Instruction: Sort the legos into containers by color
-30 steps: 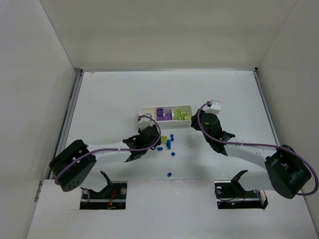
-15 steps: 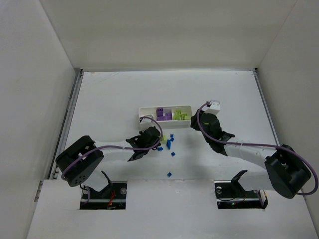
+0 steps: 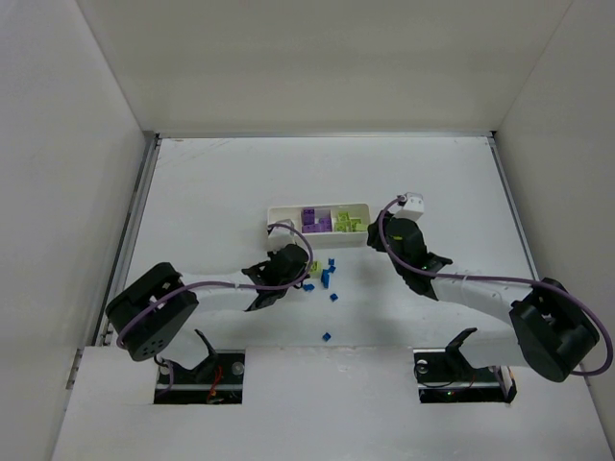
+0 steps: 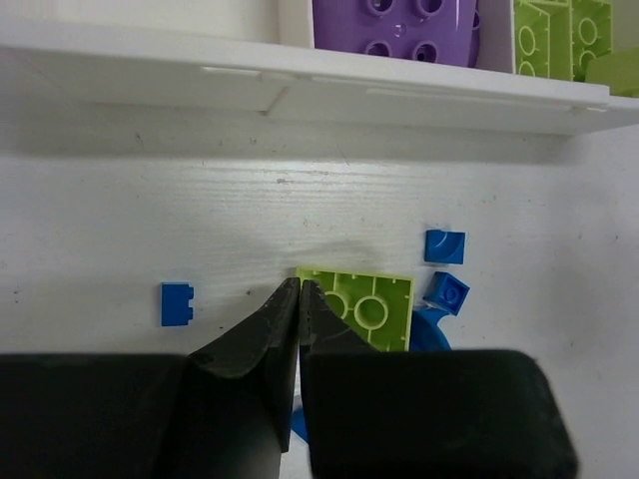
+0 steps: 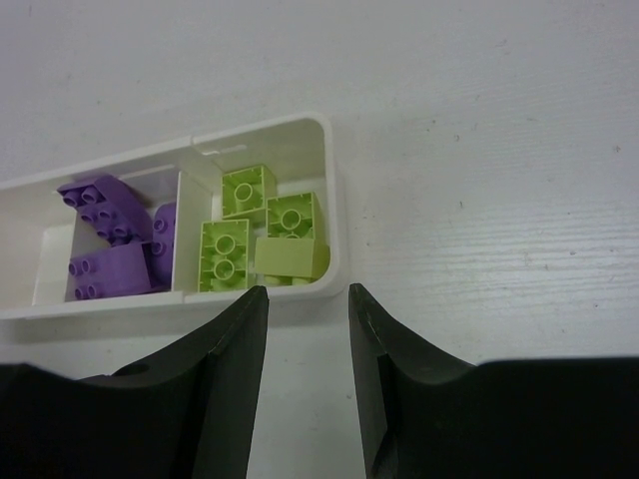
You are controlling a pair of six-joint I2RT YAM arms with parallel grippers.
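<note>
We start with the white table (image 3: 231,182), where the long white tray (image 3: 276,220) lies crosswise ahead of both arms. The middle compartment of the tray holds the purple blocks (image 5: 108,251) and its right-hand one the lime-green bricks (image 5: 248,239). The left-hand one shows no colour from above, so we judge the blue sorting has not begun. The right gripper (image 5: 300,299) hovers at the right end of the tray, just outside its near wall, with jaws parted and nothing between them. The left gripper (image 4: 300,289) sits low over the table on the near side of the tray, fingertips pressed together on nothing. One loose green brick (image 4: 361,305) lies flat against the outer side of its right fingertip — touching it, it seems, but not held. Around that brick are the tiny blue pieces (image 4: 444,246), some close beside it, one off to the left, and one stray (image 3: 326,336) well nearer the bases. We take the step in hand to be this last green brick. The next move calls for opening the left jaws, shifting right to straddle the brick and closing on its thin edges — without catching a neighbouring blue piece.
</note>
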